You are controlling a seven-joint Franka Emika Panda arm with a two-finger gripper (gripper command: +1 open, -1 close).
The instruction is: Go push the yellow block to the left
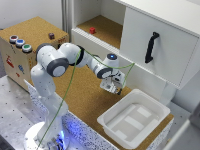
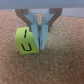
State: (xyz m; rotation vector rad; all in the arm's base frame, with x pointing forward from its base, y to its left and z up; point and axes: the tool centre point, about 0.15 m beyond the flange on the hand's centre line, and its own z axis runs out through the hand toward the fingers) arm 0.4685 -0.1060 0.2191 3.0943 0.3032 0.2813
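Observation:
The yellow block [image 2: 26, 41] is a small bright yellow cube with a dark mark like a "U" on its face. It sits on the cork table top [image 2: 60, 65]. In the wrist view my gripper [image 2: 42, 44] has its two fingers [image 2: 39, 30] pressed together, holding nothing, with the tips a little above the cork right beside the block and touching or nearly touching its side. In the exterior view my gripper [image 1: 116, 89] is low over the cork in front of the cabinet, and the block is hidden under it.
A white tray [image 1: 134, 119] stands on the exterior view's right of the gripper. A white cabinet with a black handle [image 1: 151, 47] has a small red block [image 1: 92, 30] on its open shelf. A wooden box [image 1: 30, 30] carries a dark purple block [image 1: 51, 35] and coloured buttons [image 1: 20, 43].

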